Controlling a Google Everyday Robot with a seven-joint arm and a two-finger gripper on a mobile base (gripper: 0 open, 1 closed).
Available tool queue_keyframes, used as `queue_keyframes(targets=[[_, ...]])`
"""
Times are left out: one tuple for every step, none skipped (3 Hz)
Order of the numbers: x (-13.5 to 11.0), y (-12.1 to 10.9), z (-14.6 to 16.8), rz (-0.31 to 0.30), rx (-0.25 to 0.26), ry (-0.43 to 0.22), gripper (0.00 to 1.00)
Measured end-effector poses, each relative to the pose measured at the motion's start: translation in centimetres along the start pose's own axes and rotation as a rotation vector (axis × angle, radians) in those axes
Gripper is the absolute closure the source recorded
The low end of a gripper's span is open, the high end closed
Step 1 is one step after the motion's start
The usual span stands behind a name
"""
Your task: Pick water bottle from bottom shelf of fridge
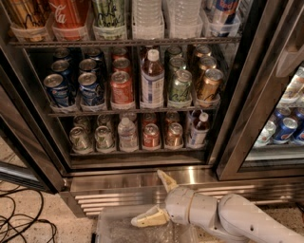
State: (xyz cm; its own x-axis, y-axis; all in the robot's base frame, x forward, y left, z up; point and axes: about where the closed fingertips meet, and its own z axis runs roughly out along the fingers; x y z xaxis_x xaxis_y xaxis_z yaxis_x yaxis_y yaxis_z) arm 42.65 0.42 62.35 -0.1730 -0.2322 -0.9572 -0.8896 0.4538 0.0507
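You've got the water bottle (127,134), clear ribbed plastic with a white cap, standing upright on the bottom shelf (137,152) of the fridge (237,118). Left of the bottle, two silver-green cans (78,138) in front; right of it, one red can (151,135), one copper can (174,134), then one small dark-drink bottle (199,128). Well below the bottle, in front of the ribbed steel grille (114,199), your gripper (146,197) hangs empty, its two cream fingers splayed wide. Far above the bottle, a red can (71,12) shows white Coca-Cola script.
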Motion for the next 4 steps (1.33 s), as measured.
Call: queue_keyframes(targets=[[0.0,0.0,0.0,0.0,0.0,0.0,0.0],[-0.2,-0.8,0.4,-0.017,0.069,-0.008,0.0],[-0.7,-2.2,1.0,-0.048,0.196,-0.023,0.0],[-2.9,-0.1,2.7,-0.156,0.266,-0.099,0.0]])
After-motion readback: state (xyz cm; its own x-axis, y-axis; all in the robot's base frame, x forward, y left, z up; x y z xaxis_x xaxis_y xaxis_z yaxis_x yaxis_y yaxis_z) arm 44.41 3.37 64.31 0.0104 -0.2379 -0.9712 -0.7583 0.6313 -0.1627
